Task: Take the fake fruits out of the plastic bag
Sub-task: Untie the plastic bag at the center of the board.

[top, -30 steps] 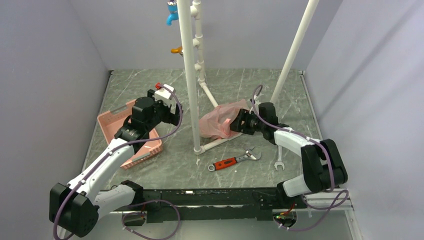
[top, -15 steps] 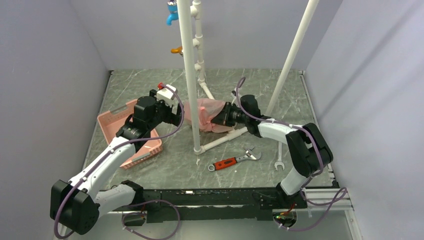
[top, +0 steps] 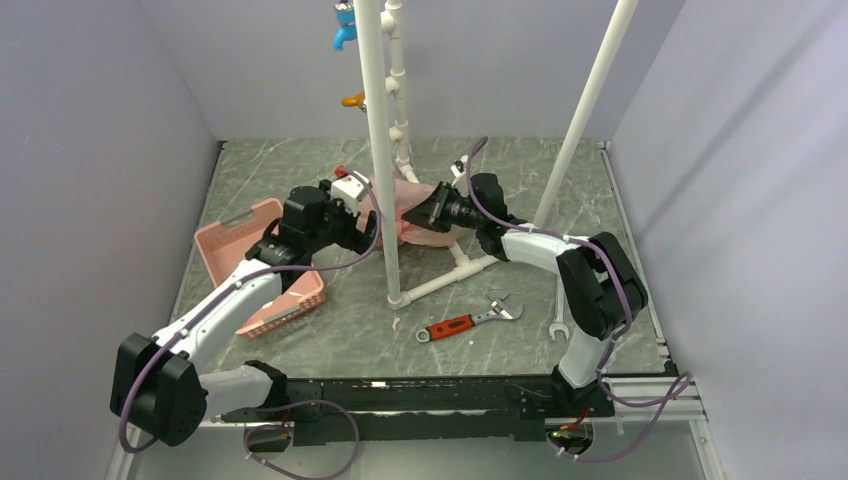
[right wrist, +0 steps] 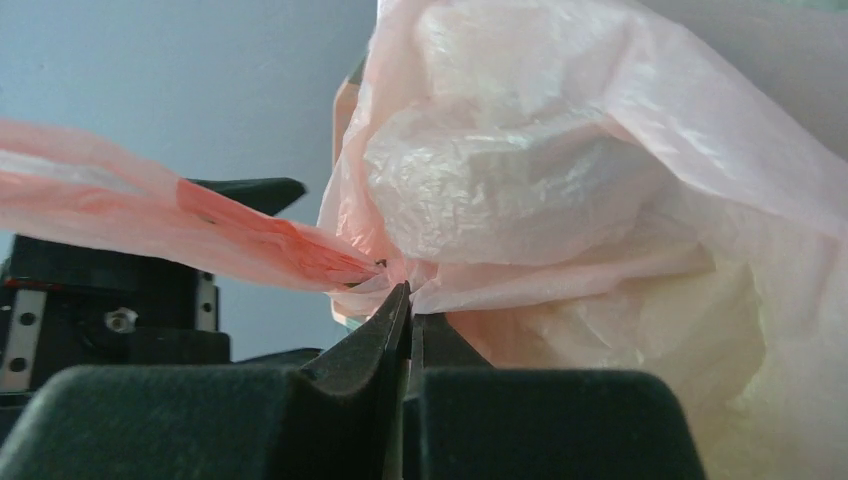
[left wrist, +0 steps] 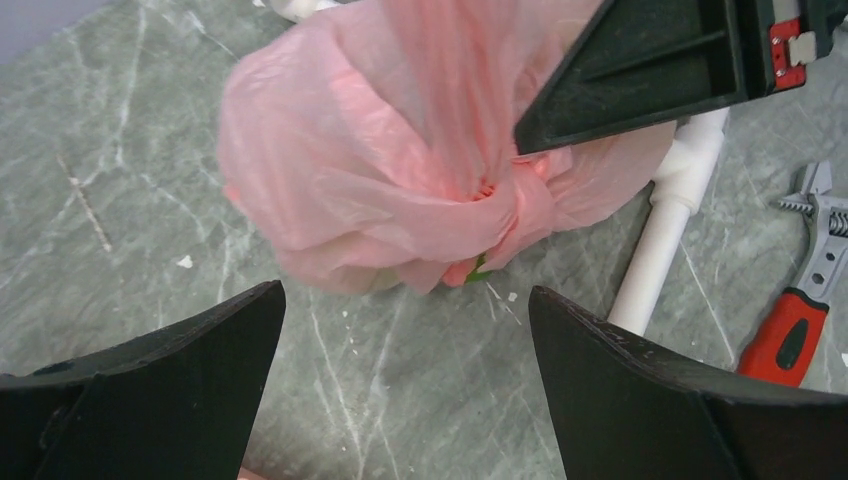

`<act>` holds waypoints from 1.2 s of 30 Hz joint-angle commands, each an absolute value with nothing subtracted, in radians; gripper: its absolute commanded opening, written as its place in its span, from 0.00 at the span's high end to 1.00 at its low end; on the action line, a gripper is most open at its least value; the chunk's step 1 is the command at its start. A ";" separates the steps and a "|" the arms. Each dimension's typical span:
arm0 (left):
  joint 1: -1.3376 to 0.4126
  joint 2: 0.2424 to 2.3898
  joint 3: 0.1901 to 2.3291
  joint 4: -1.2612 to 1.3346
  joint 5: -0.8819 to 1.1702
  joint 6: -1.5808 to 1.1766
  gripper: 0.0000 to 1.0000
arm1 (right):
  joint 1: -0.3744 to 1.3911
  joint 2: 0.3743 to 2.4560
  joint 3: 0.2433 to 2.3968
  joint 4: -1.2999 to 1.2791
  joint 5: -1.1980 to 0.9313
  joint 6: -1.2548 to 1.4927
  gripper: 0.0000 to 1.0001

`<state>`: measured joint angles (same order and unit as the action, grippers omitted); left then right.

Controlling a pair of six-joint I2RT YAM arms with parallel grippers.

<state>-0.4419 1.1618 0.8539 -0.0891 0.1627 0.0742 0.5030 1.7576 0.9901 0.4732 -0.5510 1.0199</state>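
Observation:
The pink plastic bag [top: 408, 212] hangs bunched above the table behind the upright white pipe. My right gripper [top: 424, 213] is shut on the bag's twisted neck [right wrist: 400, 275], jaws pressed together on the film. In the left wrist view the bag [left wrist: 380, 170] bulges above my left gripper [left wrist: 402, 300], which is open just short of it with only table between its fingers [left wrist: 180, 370]. The fake fruits stay hidden inside the bag, apart from a green sliver [left wrist: 478, 270] under the knot and a pale rounded shape [right wrist: 520, 190] behind the film.
A white pipe frame [top: 375, 150] rises just in front of the bag, with a pipe [left wrist: 665, 230] lying along the table. A pink slotted basket [top: 255, 265] sits at the left. A red-handled wrench [top: 465, 322] and a silver spanner [top: 558, 325] lie at the front right.
My right gripper has closed on the bag and carried it left, behind the upright pipe. My left arm has swung right toward the bag, still open.

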 commanded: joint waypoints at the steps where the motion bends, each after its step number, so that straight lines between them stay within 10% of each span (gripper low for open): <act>1: -0.462 1.212 0.926 -0.116 0.205 0.106 0.01 | 0.542 1.729 1.052 0.549 -0.550 1.069 0.98; 14: -0.502 1.278 0.963 -0.175 0.187 0.134 0.06 | 0.602 1.746 1.079 0.560 -0.517 1.084 0.96; 19: -0.515 1.301 0.996 -0.226 0.138 0.140 0.37 | 0.602 1.721 1.087 0.494 -0.482 1.024 0.95; 36: -0.513 1.264 0.975 -0.208 0.004 0.140 0.72 | 0.581 1.623 1.063 0.275 -0.347 0.825 1.00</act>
